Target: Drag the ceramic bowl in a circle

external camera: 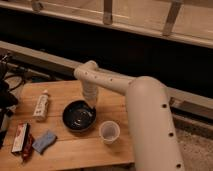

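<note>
The ceramic bowl (78,116), round, shallow and glossy black, sits on the wooden table (70,155) near its middle. My white arm reaches in from the right and bends down over the bowl. The gripper (92,104) points straight down at the bowl's far right rim and seems to touch it. The gripper's tip is hidden against the dark bowl.
A small translucent plastic cup (109,132) stands just right of the bowl, close to its rim. A white bottle (41,105) lies to the left. A blue sponge (44,141) and a red packet (20,138) lie at the front left. Dark equipment stands past the left edge.
</note>
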You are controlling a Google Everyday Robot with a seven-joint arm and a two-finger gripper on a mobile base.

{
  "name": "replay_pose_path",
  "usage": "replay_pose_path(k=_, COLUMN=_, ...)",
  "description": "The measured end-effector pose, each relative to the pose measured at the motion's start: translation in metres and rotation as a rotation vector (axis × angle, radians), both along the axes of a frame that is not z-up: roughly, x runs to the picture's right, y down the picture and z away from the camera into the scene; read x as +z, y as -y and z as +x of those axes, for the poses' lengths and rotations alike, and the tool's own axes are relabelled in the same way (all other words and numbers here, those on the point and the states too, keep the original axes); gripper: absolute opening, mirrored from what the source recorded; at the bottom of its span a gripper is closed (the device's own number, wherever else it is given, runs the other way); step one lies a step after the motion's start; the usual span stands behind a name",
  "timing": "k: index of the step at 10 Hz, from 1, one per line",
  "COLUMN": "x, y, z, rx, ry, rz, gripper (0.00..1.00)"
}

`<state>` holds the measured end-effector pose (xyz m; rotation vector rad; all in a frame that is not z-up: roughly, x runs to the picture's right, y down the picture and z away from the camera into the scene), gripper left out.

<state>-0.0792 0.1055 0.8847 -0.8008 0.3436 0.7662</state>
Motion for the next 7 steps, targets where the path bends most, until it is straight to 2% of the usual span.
replay_pose_path(k=1, x=-0.001, y=0.003, z=-0.001, rx=0.023, ry=0.022, rz=-0.001, gripper=0.05)
replay_pose_path(k=3, x=-0.001, y=0.016, z=0.006, rx=0.162, ry=0.066, rz=0.017, gripper=0.0)
replay_pose_path(k=5, x=0.002, y=0.038, z=0.005, rx=0.249, ry=0.048, rz=0.048, gripper=0.0)
replay_pose_path(k=6, x=0.005, y=0.05, z=0.01, rx=0.275, ry=0.032, rz=0.067, gripper=0.0)
replay_pose_path(k=7, x=0.007, y=0.072, z=0.018, rx=0.31, ry=0.008, rz=0.102, gripper=0.0)
